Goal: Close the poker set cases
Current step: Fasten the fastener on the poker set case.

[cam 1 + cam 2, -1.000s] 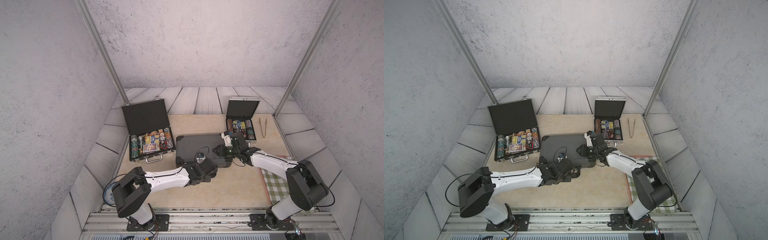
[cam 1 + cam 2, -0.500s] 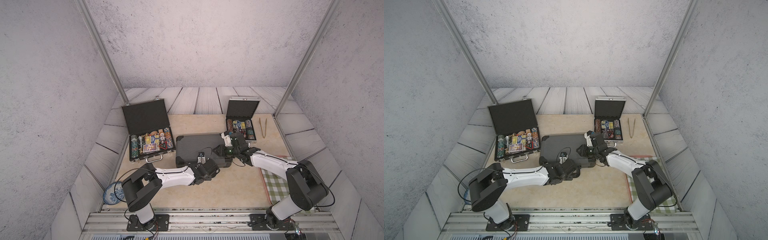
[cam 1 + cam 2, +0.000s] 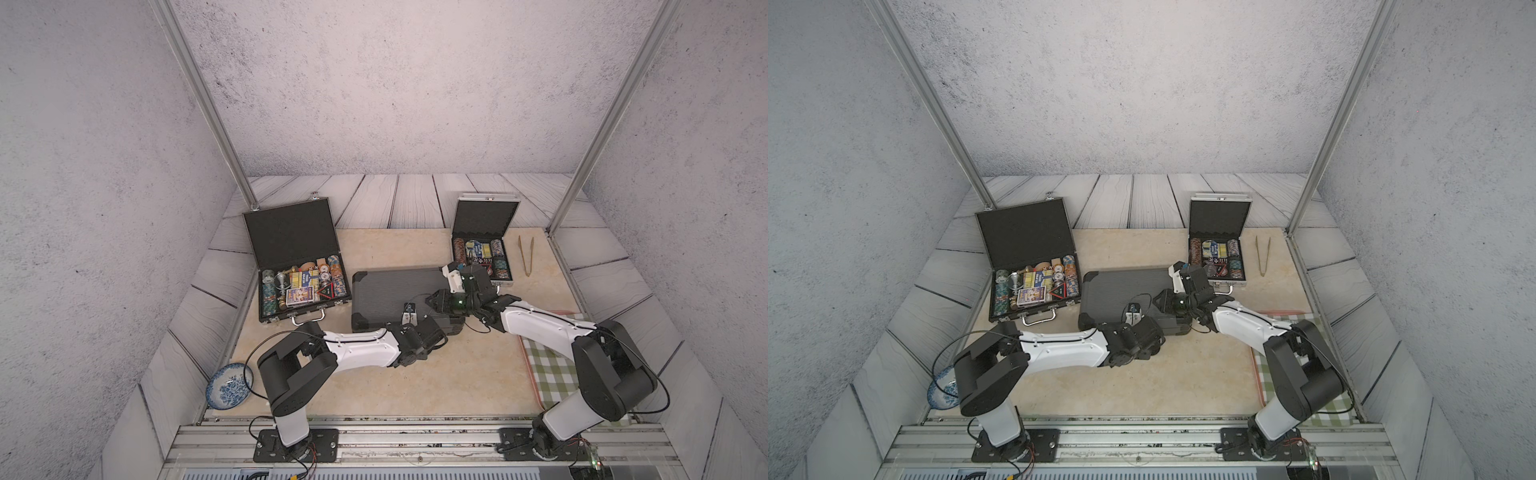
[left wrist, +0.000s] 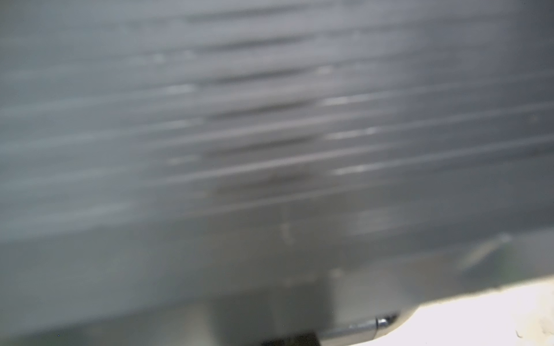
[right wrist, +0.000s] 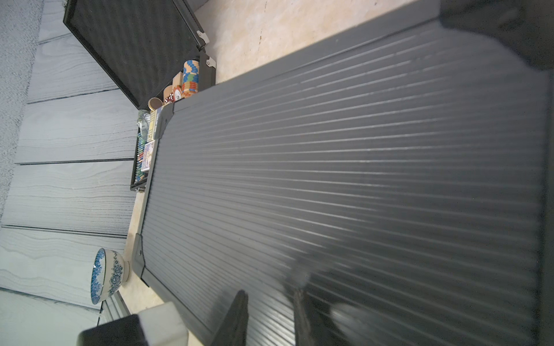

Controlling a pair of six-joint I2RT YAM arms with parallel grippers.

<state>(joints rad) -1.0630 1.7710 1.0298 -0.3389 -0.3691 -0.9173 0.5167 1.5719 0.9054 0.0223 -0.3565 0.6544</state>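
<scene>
The large dark-grey ribbed case [image 3: 386, 291] [image 3: 1121, 286] lies in the middle of the table with its lid down. My left gripper [image 3: 434, 330] is low against its front side. The left wrist view is filled by the blurred ribbed wall [image 4: 269, 119], and the jaws read as shut. My right gripper [image 3: 436, 301] [image 5: 269, 295] rests over the lid's right part, fingers slightly apart with nothing between them. The flat black case [image 3: 291, 230] at the left and the small silver case [image 3: 484, 218] at the back right stand open, with chips and cards showing inside.
A blue-and-white bowl [image 3: 230, 385] sits at the front left by the wall. Wooden tongs [image 3: 526, 255] lie right of the silver case. A green checked cloth [image 3: 552, 365] lies under my right arm. A metal fitting [image 4: 359, 326] shows at the grey case's lower edge.
My left arm's elbow has swung rightward and the left gripper has edged closer to the grey case's front. The right arm and the cases have not moved.
</scene>
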